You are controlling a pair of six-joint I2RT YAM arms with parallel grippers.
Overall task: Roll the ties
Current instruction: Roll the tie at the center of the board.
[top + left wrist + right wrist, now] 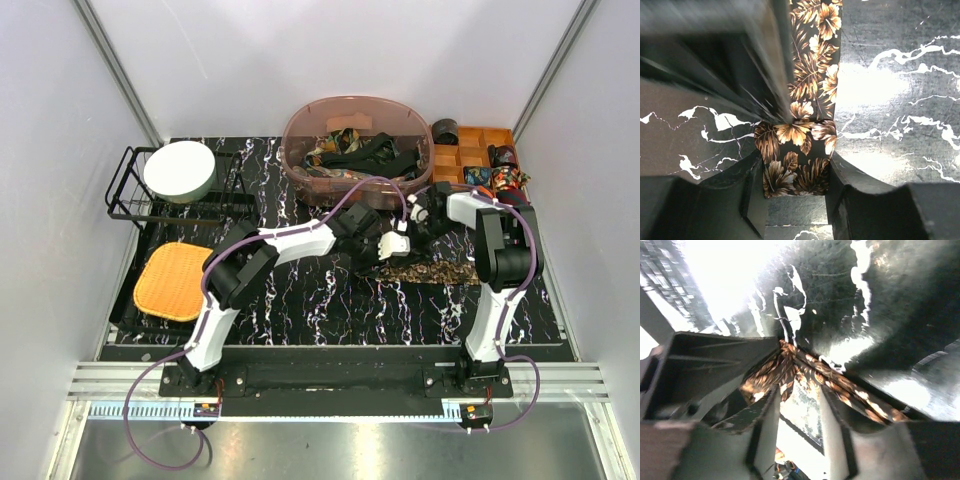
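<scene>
A brown floral tie (pixel 437 270) lies flat on the black marble table, right of centre. In the left wrist view the tie (pixel 812 75) runs up the frame and its near end is folded over. My left gripper (pixel 392 244) (pixel 795 172) holds that folded end across its width, with one finger against each edge. My right gripper (pixel 420 216) (pixel 800 400) is close beside it. Its jaws are apart, and the tie (pixel 865 402) is bent in a V across its fingertips. A blurred dark finger (pixel 740 65) of the right gripper crosses the left wrist view.
A pink oval bin (pixel 300 150) of loose ties stands at the back. An orange compartment tray (pixel 478 131) at back right holds rolled ties (pixel 495 178). A black wire rack (pixel 125 195) with a white bowl (pixel 180 170) and an orange mat (pixel 175 280) are on the left.
</scene>
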